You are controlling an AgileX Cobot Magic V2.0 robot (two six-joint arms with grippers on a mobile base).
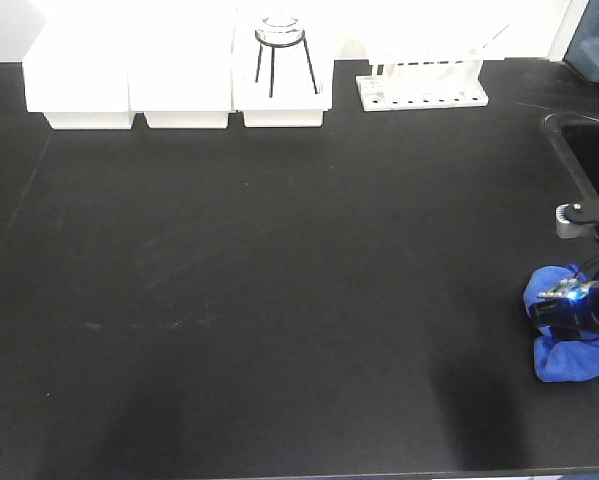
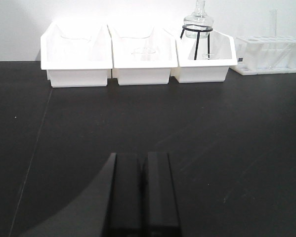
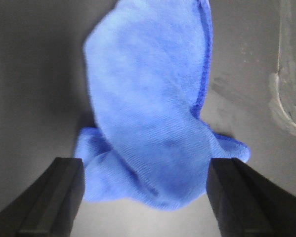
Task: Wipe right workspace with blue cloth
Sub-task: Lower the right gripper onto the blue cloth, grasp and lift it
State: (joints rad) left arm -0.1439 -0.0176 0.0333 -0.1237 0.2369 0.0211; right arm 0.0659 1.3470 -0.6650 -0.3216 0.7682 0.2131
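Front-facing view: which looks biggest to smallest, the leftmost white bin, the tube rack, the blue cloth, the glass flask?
1. Leftmost white bin.
2. Tube rack and blue cloth: about alike; the cloth is nearer the camera and partly hidden, so unsure.
3. Glass flask.

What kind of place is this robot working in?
Most likely a laboratory: a black benchtop, a glass flask on a wire stand, a white test tube rack, and a sink at the right edge.
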